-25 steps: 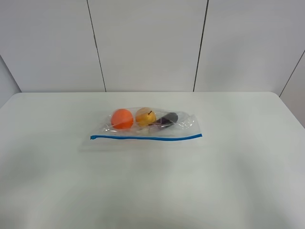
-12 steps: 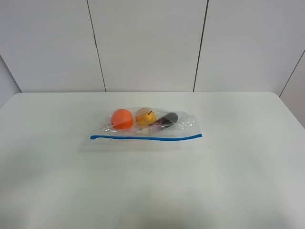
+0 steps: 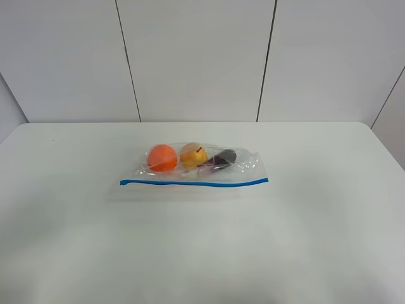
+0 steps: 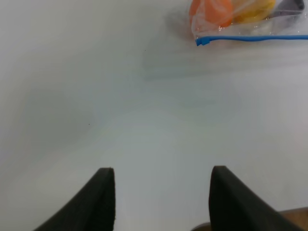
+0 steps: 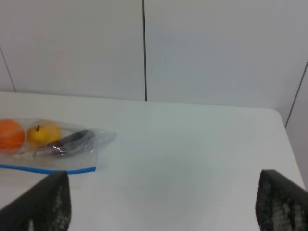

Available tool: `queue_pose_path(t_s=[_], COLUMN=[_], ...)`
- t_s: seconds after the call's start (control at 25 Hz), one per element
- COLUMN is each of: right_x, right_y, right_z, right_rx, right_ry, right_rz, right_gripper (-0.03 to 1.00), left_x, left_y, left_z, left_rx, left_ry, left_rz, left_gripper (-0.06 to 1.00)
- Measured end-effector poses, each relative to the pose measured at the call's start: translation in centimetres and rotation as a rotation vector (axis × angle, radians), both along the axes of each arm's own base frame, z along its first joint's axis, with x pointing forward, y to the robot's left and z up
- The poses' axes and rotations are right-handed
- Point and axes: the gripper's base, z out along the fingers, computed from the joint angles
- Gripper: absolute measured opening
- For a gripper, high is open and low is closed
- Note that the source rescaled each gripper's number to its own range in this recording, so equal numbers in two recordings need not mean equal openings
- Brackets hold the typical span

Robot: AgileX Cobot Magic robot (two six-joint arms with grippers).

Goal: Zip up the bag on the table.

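Observation:
The clear plastic bag [image 3: 196, 166] lies flat in the middle of the white table [image 3: 202, 253]. An orange ball, a yellow fruit and a dark purple item show through it. Its blue seal strip [image 3: 193, 183] runs along the near long edge. Neither gripper shows in the exterior high view. In the left wrist view my left gripper [image 4: 162, 171] is open and empty above bare table, well short of the bag's end [image 4: 240, 14]. In the right wrist view my right gripper [image 5: 163, 175] is wide open and empty, with the bag [image 5: 48, 144] off to one side.
A white panelled wall [image 3: 196, 57] with dark seams stands behind the table's far edge. The table's rounded far right corner [image 5: 276, 113] shows in the right wrist view. Nothing but the bag lies on the tabletop.

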Motion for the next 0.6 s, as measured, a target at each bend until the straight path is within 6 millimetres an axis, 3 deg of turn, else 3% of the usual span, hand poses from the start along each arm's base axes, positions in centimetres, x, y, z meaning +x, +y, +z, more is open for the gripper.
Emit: queue_pose_path(t_s=[0.44,0.6], right_x=[1.2,1.2], right_y=[-0.5,-0.3], right_z=[-2.5,-4.3], right_rx=[0.008,0.028], right_ry=[0.073,0.091], right_rz=[-0.061,-0.042], right_gripper=[0.89,0.89], left_x=[0.0,0.0], left_y=[0.0,0.0], left_z=[0.0,0.0], left_rx=[0.0,0.0], left_ry=[0.0,0.0], left_rz=[0.0,0.0], left_gripper=[0.59,0.59])
